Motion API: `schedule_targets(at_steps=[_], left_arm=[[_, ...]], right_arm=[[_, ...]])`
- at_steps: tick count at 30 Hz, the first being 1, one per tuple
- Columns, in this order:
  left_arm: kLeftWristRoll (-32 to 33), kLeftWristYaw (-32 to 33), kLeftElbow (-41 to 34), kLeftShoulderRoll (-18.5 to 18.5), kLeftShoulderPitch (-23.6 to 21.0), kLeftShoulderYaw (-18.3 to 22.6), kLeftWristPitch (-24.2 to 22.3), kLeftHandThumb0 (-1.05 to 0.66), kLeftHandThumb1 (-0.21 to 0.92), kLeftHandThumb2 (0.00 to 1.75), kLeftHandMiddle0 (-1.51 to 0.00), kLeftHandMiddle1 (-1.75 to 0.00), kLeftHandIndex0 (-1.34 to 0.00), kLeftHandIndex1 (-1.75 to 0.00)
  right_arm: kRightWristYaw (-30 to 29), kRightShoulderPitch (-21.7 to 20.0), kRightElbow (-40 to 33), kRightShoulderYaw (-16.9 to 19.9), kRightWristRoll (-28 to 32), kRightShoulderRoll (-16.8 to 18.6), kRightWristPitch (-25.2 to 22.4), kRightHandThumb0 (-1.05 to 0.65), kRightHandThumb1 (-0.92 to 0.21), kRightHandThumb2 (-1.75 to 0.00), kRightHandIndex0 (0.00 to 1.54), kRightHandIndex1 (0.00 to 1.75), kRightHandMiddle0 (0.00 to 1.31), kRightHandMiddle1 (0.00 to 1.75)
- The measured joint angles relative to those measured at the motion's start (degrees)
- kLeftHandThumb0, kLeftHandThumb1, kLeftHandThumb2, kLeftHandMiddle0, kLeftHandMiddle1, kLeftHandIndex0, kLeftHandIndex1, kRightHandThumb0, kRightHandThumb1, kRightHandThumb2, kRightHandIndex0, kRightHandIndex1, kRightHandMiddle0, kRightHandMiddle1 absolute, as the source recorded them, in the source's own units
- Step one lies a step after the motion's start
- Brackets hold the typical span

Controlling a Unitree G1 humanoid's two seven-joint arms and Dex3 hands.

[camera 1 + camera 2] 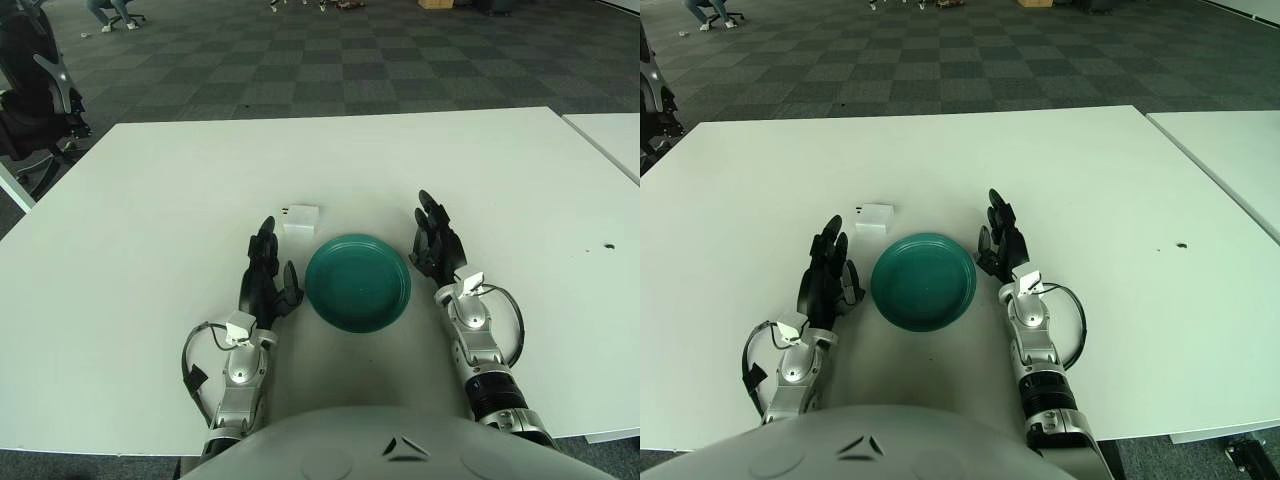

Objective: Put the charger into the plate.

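Observation:
A small white charger [300,219] lies on the white table just beyond the far-left rim of a round teal plate [358,282], which holds nothing. My left hand [268,272] shows left of the plate, its dark fingers stretched forward and spread, the tips a short way short of the charger. To the right of the plate, my right hand [438,243] has its fingers extended too and holds nothing.
The white table [180,190] stretches wide to the back and both sides. A second table [610,135] adjoins at the right. A small dark speck [609,246] marks the right side. An office chair [35,100] stands off the far left corner.

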State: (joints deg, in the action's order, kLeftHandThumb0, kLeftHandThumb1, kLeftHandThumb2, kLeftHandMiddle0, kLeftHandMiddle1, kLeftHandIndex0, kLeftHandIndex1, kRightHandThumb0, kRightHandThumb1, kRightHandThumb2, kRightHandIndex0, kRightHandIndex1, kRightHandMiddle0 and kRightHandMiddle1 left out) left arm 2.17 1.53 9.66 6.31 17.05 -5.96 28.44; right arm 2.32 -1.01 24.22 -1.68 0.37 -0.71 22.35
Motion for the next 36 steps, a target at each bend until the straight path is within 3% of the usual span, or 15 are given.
schedule_targets(at_steps=[8,17,24,29,36], left_arm=[[2.80,-0.80,-0.53,0.00,0.02,0.23,-0.67,-0.86,0.92,1.01,-0.22,-0.01,0.00,-0.56],[4.93,-0.38,-5.03,-0.12,-0.09,0.65,-6.37,-0.82,0.92,0.99,-0.23,-0.01,0.00,-0.61],[-9.07,7.46,-1.95,-3.40,-5.94,1.73,-6.39,-0.80,0.92,0.91,-0.24,-0.01,0.00,-0.68],[-21.38,14.48,2.52,-9.65,-13.69,1.81,-6.39,-0.88,0.92,0.78,-0.29,-0.02,0.00,-0.74],[-35.28,22.54,13.63,-20.62,-26.37,-0.26,-5.79,-1.03,0.92,0.59,-0.29,-0.01,-0.05,-0.98]], right_arm=[[-0.01,-0.01,0.02,0.03,-0.01,0.08,-0.01,-1.00,-0.92,-0.92,0.03,0.00,0.00,0.17],[-0.16,-0.27,0.28,0.07,-0.31,0.11,-0.02,-1.00,-0.92,-0.93,0.02,0.00,0.00,0.14],[-0.67,-1.05,0.88,0.10,-0.38,0.14,0.12,-1.01,-0.92,-0.93,0.03,0.00,0.00,0.14],[-1.02,-1.86,1.96,0.08,-0.45,0.33,0.59,-1.01,-0.92,-0.93,0.04,0.01,0.00,0.16],[-1.64,-4.00,4.91,0.11,-0.91,0.51,1.45,-1.01,-0.92,-0.92,0.04,0.01,0.00,0.14]])
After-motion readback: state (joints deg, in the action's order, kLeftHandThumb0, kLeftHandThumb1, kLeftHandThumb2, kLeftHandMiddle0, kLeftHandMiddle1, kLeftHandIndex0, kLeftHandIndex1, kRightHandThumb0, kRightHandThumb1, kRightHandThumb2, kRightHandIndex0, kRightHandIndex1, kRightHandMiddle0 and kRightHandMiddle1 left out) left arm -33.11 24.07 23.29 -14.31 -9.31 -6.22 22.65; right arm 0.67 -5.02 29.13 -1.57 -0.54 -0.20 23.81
